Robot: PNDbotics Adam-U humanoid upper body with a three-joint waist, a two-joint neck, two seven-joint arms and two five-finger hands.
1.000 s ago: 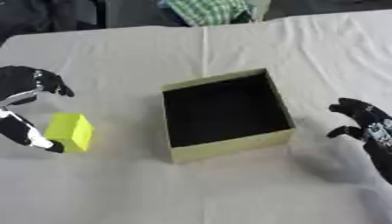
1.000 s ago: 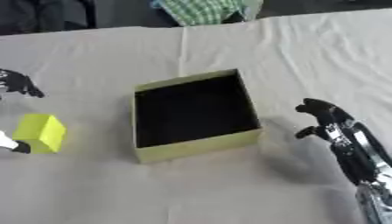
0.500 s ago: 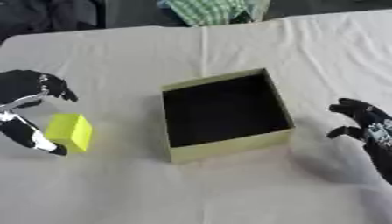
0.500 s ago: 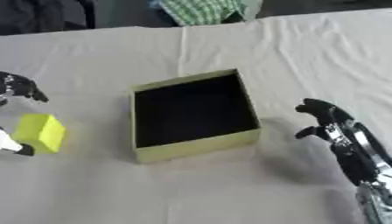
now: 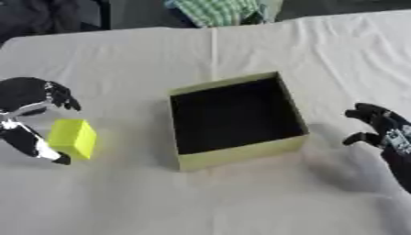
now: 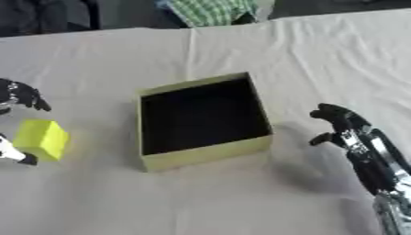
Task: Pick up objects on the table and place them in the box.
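Note:
A yellow block [image 5: 73,137] lies on the white tablecloth, left of an olive-green open box [image 5: 237,153] with a dark, empty inside. My left hand [image 5: 29,98] is at the left edge, spread around the block: its fingers reach over the far side and its thumb [image 5: 35,146] lies along the near left side. Contact with the block is not clear. My right hand [image 6: 347,128] hovers to the right of the box, fingers relaxed, holding nothing.
A green checked cloth [image 5: 221,10] and dark items lie beyond the table's far edge. A fold in the tablecloth [image 5: 213,50] runs from the far edge toward the box.
My left hand has drawn its fingers lower and closer over the yellow block. The box and my right hand have stayed put.

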